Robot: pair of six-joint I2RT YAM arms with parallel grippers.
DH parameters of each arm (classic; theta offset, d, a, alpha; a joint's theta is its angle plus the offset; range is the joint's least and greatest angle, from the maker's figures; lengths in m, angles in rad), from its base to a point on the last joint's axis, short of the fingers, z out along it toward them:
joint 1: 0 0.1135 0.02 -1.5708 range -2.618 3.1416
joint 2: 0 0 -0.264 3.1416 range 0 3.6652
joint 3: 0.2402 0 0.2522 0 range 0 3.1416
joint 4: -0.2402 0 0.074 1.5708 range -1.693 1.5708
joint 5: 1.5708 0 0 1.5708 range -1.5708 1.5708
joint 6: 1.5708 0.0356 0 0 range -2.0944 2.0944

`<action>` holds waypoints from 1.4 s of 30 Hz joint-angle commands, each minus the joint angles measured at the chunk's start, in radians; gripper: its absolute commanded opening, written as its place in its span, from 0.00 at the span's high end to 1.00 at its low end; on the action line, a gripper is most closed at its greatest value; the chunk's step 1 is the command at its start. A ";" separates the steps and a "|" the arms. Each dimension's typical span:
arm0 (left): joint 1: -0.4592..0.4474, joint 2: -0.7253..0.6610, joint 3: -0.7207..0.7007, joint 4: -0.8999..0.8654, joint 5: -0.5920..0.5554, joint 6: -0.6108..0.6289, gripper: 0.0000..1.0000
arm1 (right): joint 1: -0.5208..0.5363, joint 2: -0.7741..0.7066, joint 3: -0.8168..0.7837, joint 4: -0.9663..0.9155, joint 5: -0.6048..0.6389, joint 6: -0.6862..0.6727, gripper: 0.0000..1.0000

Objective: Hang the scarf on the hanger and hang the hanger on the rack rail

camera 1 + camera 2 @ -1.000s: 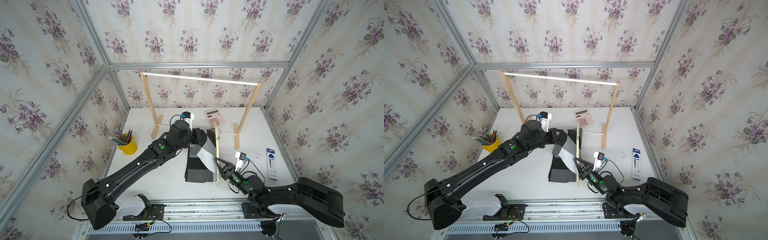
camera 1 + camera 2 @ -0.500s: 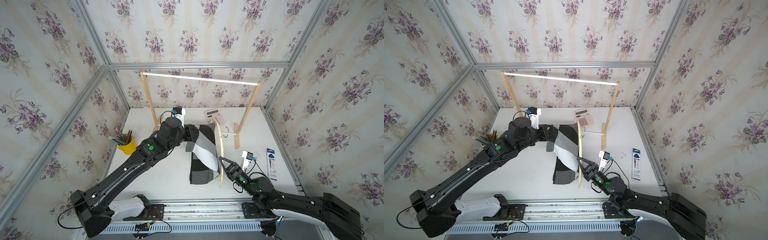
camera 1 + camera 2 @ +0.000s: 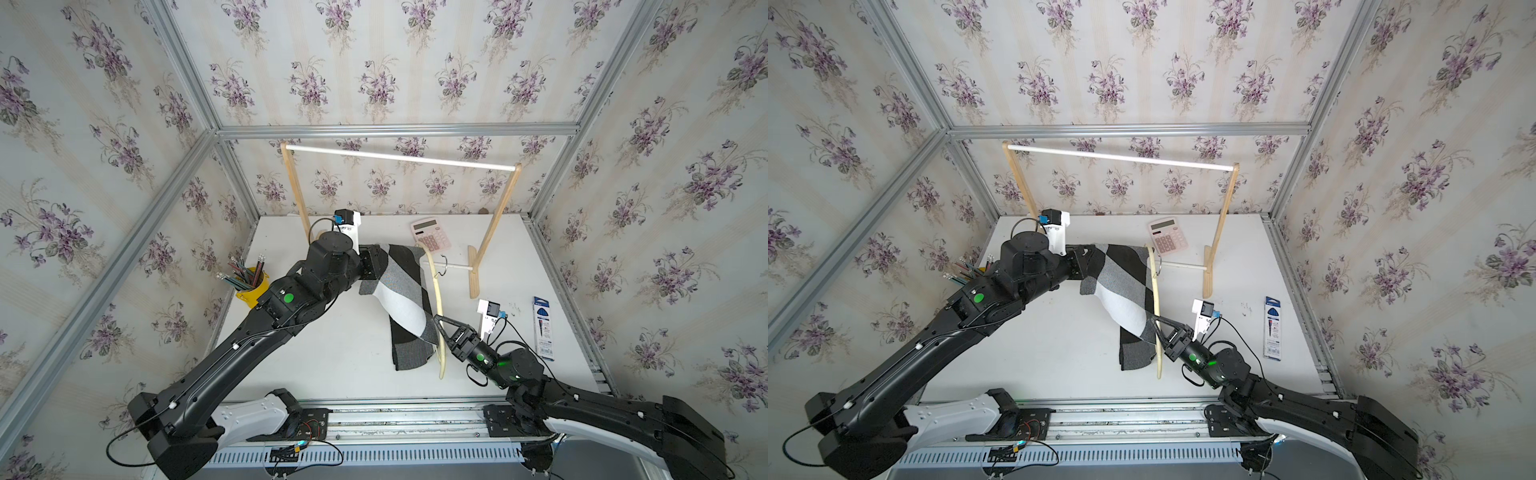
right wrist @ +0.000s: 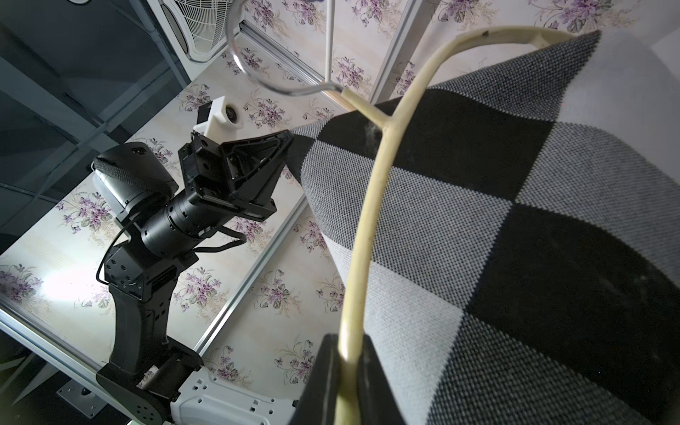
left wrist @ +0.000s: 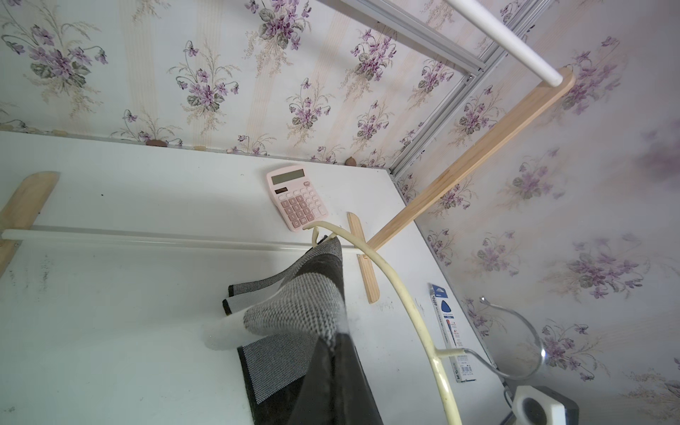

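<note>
Your right pincer (image 3: 440, 326) is clamped shut on the arch of the hanger (image 3: 436, 291), on the half farthest from the calculator (image 3: 430, 239). The hanger's other tip sits just beside the calculator.

Your left pincer (image 3: 380, 264) is shut tight on one end of the scarf (image 3: 405, 299) and holds it up off the table (image 3: 332, 353), on the side of the arch away from the calculator. The other end lies flat on the table, well away from the calculator.

From the right wrist the arch crosses in front of the checks, so the cloth looks threaded through the frame. The lower bar is hidden under it, and I cannot tell whether the scarf rides on it.

As I read it, the step is drawing the cloth through:

- **Pull:** Draw straight across the hanger with the left arm, not along it, or the knit will bunch toward the calculator tip.
- **Grip:** Hold the right arm firm and level, since that slim round arch could twist in the grip.
- **Hook:** The hook (image 3: 444, 266) is close to the rack's low rod (image 3: 457, 267) near the calculator, so don't let it snag.
- **Release:** Let go only when both ends look even, because soft knit slides to the heavier side.
</note>
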 commanded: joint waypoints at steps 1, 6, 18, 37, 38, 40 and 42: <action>0.002 -0.033 -0.014 0.030 -0.070 0.019 1.00 | -0.001 -0.028 0.032 -0.015 0.013 -0.043 1.00; 0.003 -0.061 -0.056 0.032 -0.095 0.013 1.00 | 0.000 -0.067 0.116 -0.109 0.001 -0.094 1.00; 0.006 -0.084 -0.169 0.054 -0.289 0.024 1.00 | 0.000 -0.099 0.320 -0.333 -0.007 -0.156 1.00; 0.017 -0.073 -0.263 0.067 -0.437 0.023 1.00 | 0.001 -0.158 0.401 -0.502 0.108 -0.145 1.00; 0.017 -0.081 -0.268 0.063 -0.445 0.022 1.00 | 0.001 -0.168 0.391 -0.503 0.124 -0.141 1.00; 0.017 -0.096 -0.277 0.058 -0.459 0.021 1.00 | 0.000 -0.184 0.373 -0.506 0.146 -0.134 1.00; 0.017 -0.107 -0.284 0.050 -0.468 0.020 1.00 | 0.000 -0.194 0.368 -0.515 0.157 -0.132 1.00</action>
